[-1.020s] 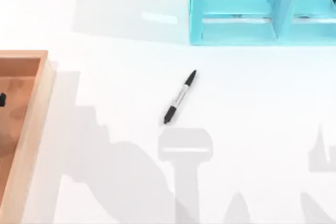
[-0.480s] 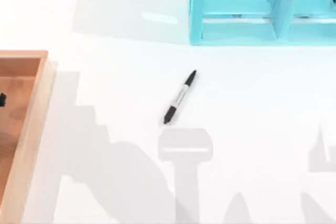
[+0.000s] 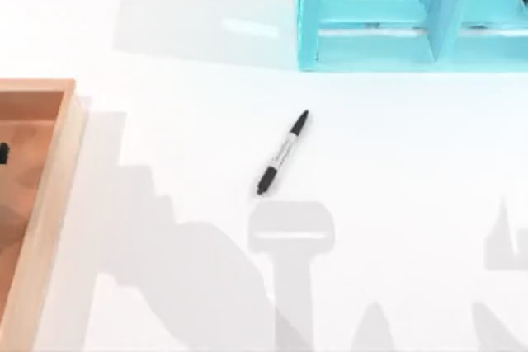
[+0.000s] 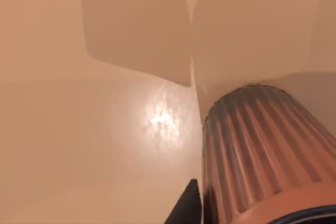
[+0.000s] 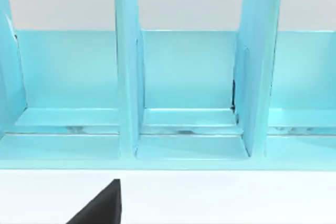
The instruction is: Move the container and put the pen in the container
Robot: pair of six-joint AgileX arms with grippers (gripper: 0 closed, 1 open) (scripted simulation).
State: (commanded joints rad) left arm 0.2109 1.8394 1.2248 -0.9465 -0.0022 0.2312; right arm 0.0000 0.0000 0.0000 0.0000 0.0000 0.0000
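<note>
The pen (image 3: 283,152) is lying flat near the middle of the white tabletop (image 3: 396,171), slanted, on its own. The cup (image 4: 262,156) sits inside the wooden tray (image 3: 49,187) at the left edge, right up against the left pincer (image 4: 185,209); can't tell whether that's open. The right pincer (image 5: 100,205) faces the turquoise shelf (image 3: 388,22), can't tell either.

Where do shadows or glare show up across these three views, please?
Top view: grey arm-shaped shadows fall across the white table below the pen. Left wrist view: a bright glare patch on the orange-wood tray beside the container. Right wrist view: the turquoise shelf looks evenly lit.
</note>
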